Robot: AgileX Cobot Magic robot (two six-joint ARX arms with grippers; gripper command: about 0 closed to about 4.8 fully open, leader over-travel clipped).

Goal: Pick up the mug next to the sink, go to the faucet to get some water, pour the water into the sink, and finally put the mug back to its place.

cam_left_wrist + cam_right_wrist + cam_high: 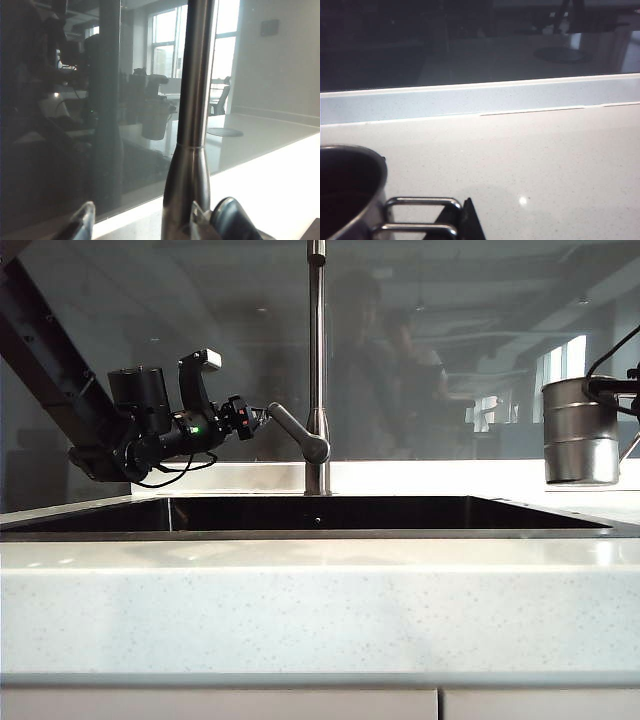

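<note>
Mug point(581, 431) hangs upright off the desk point(320, 600) right of the sink point(300, 514), right end effector point(457, 220) clamped on its handle; left end effector point(252, 418), spread, brackets the faucet point(316, 370) lever, so lower it level onto the desk.

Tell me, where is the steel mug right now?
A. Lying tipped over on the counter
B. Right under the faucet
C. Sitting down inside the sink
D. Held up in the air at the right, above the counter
D: the mug hangs upright above the counter at the far right, the right pincer shut on its handle, well away from the faucet where the open left pincer waits.
</note>
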